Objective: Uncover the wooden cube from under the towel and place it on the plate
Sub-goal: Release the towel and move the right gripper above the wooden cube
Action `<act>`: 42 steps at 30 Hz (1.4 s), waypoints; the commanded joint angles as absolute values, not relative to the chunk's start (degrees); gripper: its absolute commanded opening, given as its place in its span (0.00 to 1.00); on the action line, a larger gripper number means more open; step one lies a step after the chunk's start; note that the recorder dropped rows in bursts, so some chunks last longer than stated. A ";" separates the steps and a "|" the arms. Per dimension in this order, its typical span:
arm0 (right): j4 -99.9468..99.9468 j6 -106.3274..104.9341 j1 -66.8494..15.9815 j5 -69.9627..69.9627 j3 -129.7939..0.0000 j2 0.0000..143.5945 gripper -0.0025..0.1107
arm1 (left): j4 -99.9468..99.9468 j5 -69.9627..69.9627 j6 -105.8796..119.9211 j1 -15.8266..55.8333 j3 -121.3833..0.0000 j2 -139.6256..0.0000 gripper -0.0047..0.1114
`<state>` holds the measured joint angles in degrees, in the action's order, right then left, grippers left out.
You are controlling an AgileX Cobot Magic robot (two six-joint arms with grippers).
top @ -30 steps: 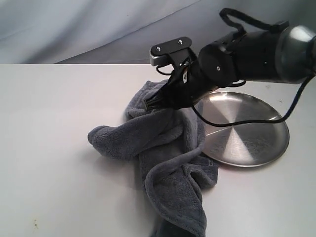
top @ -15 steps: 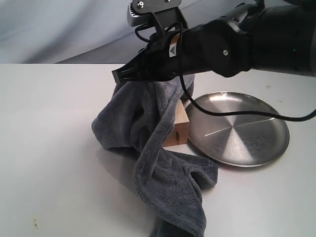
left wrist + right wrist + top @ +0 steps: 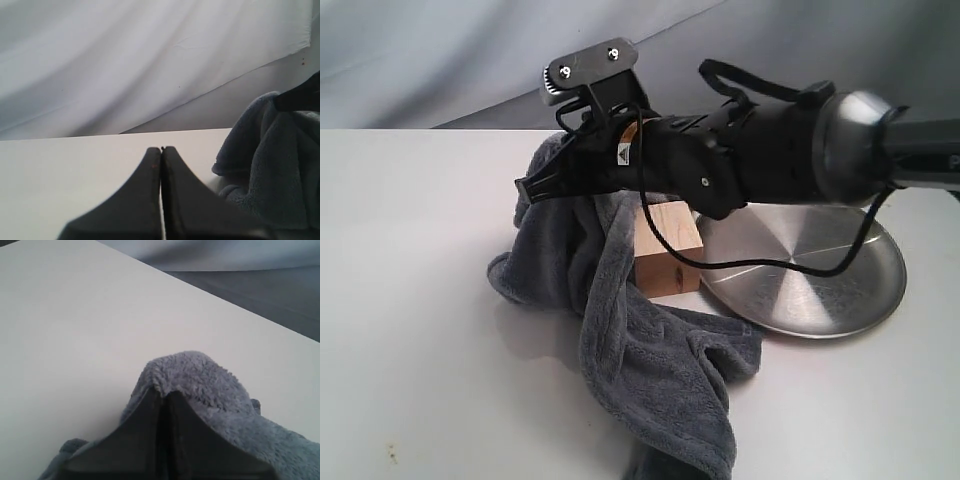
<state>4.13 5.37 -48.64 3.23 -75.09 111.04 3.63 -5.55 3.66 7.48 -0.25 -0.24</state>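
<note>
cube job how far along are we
Done: the cube is exposed, standing beside the plate. In hand: the right end effector is shut on the towel, holding a fold up. Left: the towel leans against the cube's side, and the cube is not yet on the plate.

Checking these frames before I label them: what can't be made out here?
Wooden cube: exterior view, its left side is hidden under the towel, its top partly behind the right arm's cable; neither wrist view shows it.
Towel: exterior view, near end cut off by the bottom edge.
Plate: exterior view, far rim hidden behind the right arm.
Left arm's jaws: absent from the exterior view, so where they stand is unknown.
</note>
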 commanded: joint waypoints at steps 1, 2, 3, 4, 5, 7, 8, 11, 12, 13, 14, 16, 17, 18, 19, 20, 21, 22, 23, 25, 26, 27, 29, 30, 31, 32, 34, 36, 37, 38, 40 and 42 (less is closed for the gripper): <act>5.76 4.79 -50.13 3.32 -79.35 115.16 0.02 | 3.77 -4.94 3.54 7.36 0.00 0.00 0.04; 6.39 4.69 -50.51 2.32 -80.82 116.35 0.02 | 3.77 -4.94 3.54 7.36 0.00 0.00 0.04; 6.41 4.71 -50.79 1.27 -82.17 117.47 0.02 | 3.77 -4.94 3.54 7.36 0.00 0.00 0.04; 6.41 4.71 -50.79 0.60 -83.04 118.44 0.02 | 3.77 -4.94 3.54 7.36 0.00 0.00 0.04; 6.41 4.71 -50.79 0.00 -83.97 119.37 0.02 | 3.77 -4.94 3.54 7.36 0.00 0.00 0.04; 6.41 4.71 -50.79 -0.30 -85.11 120.93 0.02 | 3.77 -4.94 3.54 7.36 0.00 0.00 0.04; 6.41 4.71 -50.79 -0.46 -85.38 121.79 0.02 | 3.77 -4.94 3.54 7.36 0.00 0.00 0.04; 6.30 4.71 -50.23 -0.50 -85.38 123.75 0.02 | 3.77 -4.94 3.54 7.36 0.00 0.00 0.04; 5.71 4.71 -50.11 0.00 -85.38 124.36 0.02 | 3.77 -4.94 3.54 7.36 0.00 0.00 0.04; 5.27 4.71 -49.96 0.00 -85.38 124.72 0.02 | 3.77 -4.94 3.54 7.36 0.00 0.00 0.04; 4.76 4.71 -49.92 0.00 -85.38 125.09 0.02 | 3.77 -4.94 3.54 7.36 0.00 0.00 0.04; 4.16 4.71 -49.81 1.01 -85.38 125.23 0.04 | 3.77 -4.94 3.54 7.36 0.00 0.00 0.04; 4.16 4.71 -49.81 2.27 -85.38 125.23 0.06 | 3.77 -4.94 3.54 7.36 0.00 0.00 0.04; 4.00 4.71 -49.81 3.21 -85.38 125.23 0.10 | 3.77 -4.94 3.54 7.36 0.00 0.00 0.04; 3.49 4.71 -49.81 4.15 -85.38 125.11 0.16 | 3.77 -4.94 3.54 7.36 0.00 0.00 0.04; 3.31 4.71 -49.81 4.72 -85.38 125.11 0.23 | 3.77 -4.94 3.54 7.36 0.00 0.00 0.04; 3.31 4.84 -49.81 5.31 -85.38 124.87 0.30 | 3.77 -4.94 3.54 7.36 0.00 0.00 0.04; 3.31 4.84 -49.81 5.78 -85.38 124.73 0.39 | 3.77 -4.94 3.54 7.36 0.00 0.00 0.04; 3.31 4.84 -49.81 5.95 -85.38 124.47 0.46 | 3.77 -4.94 3.54 7.36 0.00 0.00 0.04; 3.31 4.84 -49.81 6.70 -85.38 124.07 0.61 | 3.77 -4.94 3.54 7.36 0.00 0.00 0.04; 3.31 4.84 -49.81 6.80 -85.38 123.68 0.65 | 3.77 -4.94 3.54 7.36 0.00 0.00 0.04; 3.31 4.84 -49.91 6.66 -85.38 123.24 0.69 | 3.77 -4.94 3.54 7.36 0.00 0.00 0.04; 3.31 4.84 -50.15 5.74 -85.38 121.98 0.70 | 3.77 -4.94 3.54 7.36 0.00 0.00 0.04; 3.31 4.97 -50.29 5.10 -85.38 121.10 0.70 | 3.77 -4.94 3.54 7.36 0.00 0.00 0.04; 3.20 4.97 -50.53 4.19 -85.38 120.18 0.70 | 3.77 -4.94 3.54 7.36 0.00 0.00 0.04; 3.10 4.97 -50.65 3.02 -85.38 119.41 0.70 | 3.77 -4.94 3.54 7.36 0.00 0.00 0.04; 2.39 4.97 -50.76 -0.96 -85.38 117.41 0.70 | 3.77 -4.94 3.54 7.36 0.00 0.00 0.04; 1.99 4.97 -50.76 -6.36 -85.38 115.34 0.70 | 3.77 -4.94 3.54 7.36 0.00 0.00 0.04; 1.85 4.97 -50.76 -9.64 -85.38 114.29 0.70 | 3.77 -4.94 3.54 7.36 0.00 0.00 0.04; 1.85 4.97 -50.76 -13.25 -85.38 113.28 0.70 | 3.77 -4.94 3.54 7.36 0.00 0.00 0.04; 1.85 5.63 -50.64 -20.88 -85.38 111.48 0.70 | 3.77 -4.94 3.54 7.36 0.00 0.00 0.04; 1.85 5.61 -50.21 -27.40 -85.38 110.02 0.70 | 3.77 -4.94 3.54 7.36 0.00 0.00 0.04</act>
<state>2.40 5.31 -50.66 -17.52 -85.06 112.53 3.63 -5.55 3.66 7.48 -0.25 -0.24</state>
